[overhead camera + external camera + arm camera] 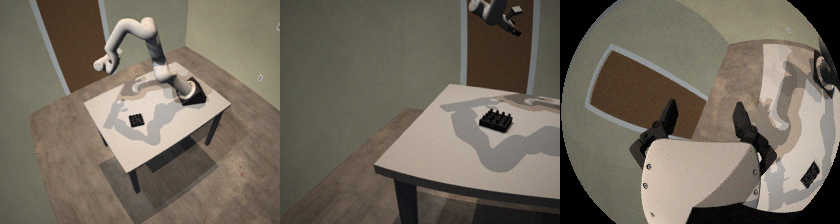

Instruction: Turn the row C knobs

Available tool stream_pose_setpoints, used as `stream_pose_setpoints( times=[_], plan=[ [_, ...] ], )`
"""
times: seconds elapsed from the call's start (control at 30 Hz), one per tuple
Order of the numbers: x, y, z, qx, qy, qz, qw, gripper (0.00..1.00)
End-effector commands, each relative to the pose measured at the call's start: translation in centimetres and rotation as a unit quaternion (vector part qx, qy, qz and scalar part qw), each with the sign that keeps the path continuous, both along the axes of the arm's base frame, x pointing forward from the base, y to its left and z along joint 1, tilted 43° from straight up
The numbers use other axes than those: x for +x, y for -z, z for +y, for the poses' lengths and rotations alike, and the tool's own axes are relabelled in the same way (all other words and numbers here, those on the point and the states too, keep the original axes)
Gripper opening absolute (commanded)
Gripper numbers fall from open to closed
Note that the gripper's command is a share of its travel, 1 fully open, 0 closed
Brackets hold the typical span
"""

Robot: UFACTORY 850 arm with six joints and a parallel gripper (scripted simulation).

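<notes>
Knob box (136, 120) (494, 121) (810, 175) stands flat on the surface (139, 153) (433, 153) (770, 65), toward the end away from the arm's base (200, 101), with arm shadow on the surface around it. Hand (514, 30) (705, 107) is held up high and well apart from the box, fingers spread wide, nothing between them; in the wrist view it is aimed past the surface edge, with the door (67, 38) (499, 59) (642, 92) behind the fingers and the box off to one side. Step in hand is judged to be the start: approach, no knob being gripped. Next move calls for the hand to be brought over the box and pointed down, and for rows C and D to be read up close before anything is turned. Row C knobs should then be gripped one at a time, with the fingers narrowed first, since neighbours are packed close and could be knocked off their marks. Not readable at this range: white lines, marks, printed names. Socket can't be made out, so front and rear, and hence which row is C, can't be settled. Whether any C knob already matches its D partner can't be told. In the exterior view the arm is cut off at the top; fingertips are small and dark there.
</notes>
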State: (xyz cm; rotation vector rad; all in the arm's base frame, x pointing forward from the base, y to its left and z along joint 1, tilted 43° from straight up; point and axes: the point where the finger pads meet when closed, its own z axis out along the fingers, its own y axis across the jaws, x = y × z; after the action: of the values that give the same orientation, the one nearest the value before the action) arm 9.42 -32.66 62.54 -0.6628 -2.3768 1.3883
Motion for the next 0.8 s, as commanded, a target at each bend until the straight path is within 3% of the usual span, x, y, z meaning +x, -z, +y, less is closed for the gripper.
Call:
stream_pose_setpoints(
  times=[0.0,0.6,0.77],
  plan=[
    [0.0,-0.1,0.0,-0.001,0.0,-0.001,1.0,1.0],
    [0.1,-0.1,0.0,0.0,-0.003,0.0,1.0,1.0],
    [3.9,1.7,-0.2,0.023,-0.093,0.047,0.994,1.0]
  ],
)
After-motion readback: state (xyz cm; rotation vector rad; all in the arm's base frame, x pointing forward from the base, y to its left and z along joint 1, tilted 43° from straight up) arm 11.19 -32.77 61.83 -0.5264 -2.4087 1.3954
